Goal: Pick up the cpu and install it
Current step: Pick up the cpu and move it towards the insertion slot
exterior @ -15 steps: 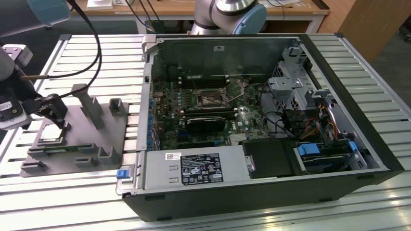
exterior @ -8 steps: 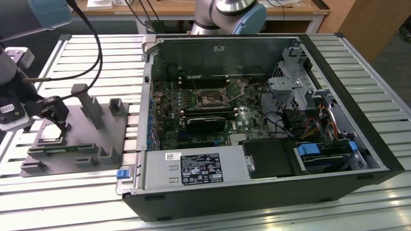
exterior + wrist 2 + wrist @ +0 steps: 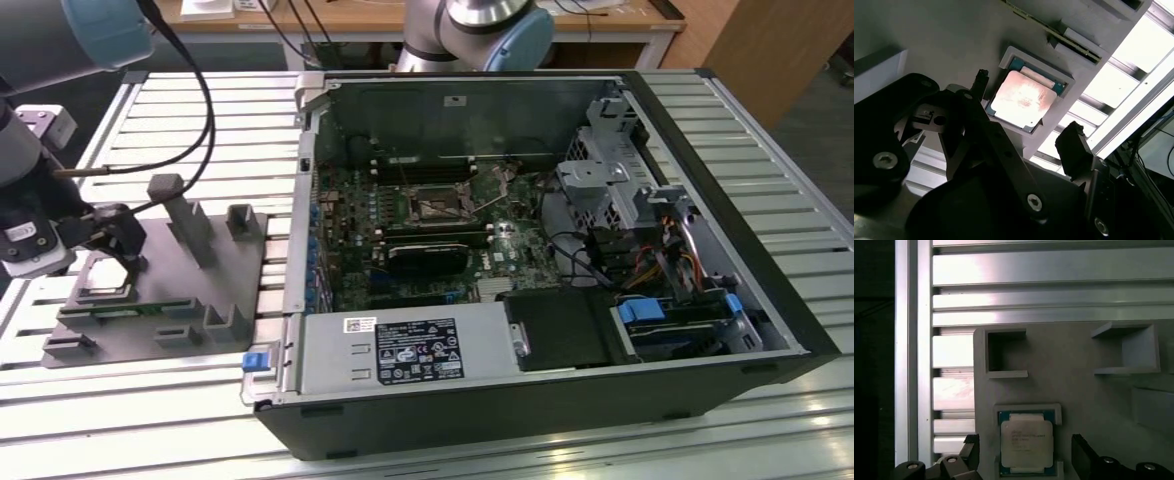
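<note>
One gripper (image 3: 1024,446) spread wide, fingers (image 3: 1080,454) flanking the cpu (image 3: 1026,442) without touching, cpu flat in its recess on the grey tray (image 3: 1079,390), open computer case (image 3: 534,420) beside the tray

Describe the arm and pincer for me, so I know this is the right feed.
The arm is built of grey rounded segments with a light blue joint cap and a small white label. A black cable loops along it. The pincer is black, with two angular linked fingers and silver screw heads at the pivots.
</note>
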You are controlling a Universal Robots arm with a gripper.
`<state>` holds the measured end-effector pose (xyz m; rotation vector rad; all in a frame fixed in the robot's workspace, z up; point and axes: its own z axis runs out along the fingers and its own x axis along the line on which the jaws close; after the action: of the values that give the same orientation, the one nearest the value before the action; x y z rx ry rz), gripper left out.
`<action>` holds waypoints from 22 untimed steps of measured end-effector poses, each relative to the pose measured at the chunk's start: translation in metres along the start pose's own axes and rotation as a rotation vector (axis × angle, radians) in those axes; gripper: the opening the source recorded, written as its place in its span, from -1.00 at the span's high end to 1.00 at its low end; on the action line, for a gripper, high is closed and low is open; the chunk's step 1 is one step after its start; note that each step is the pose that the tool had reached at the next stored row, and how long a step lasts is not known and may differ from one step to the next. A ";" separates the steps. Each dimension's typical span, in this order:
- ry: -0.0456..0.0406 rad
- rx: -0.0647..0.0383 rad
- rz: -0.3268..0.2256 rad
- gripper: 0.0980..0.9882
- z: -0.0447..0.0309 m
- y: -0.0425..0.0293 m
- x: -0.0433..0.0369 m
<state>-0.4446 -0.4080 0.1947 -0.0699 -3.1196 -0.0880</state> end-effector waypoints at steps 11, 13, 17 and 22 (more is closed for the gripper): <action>-0.0008 0.001 0.000 -0.59 0.0111 -0.0006 -0.0003; -0.0005 0.001 0.000 -0.44 0.0113 -0.0006 -0.0003; -0.0018 0.001 0.000 -0.30 0.0115 -0.0006 -0.0004; -0.0078 0.000 -0.001 -0.27 0.0116 -0.0005 -0.0003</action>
<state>-0.4445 -0.4078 0.1831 -0.0694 -3.1274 -0.0872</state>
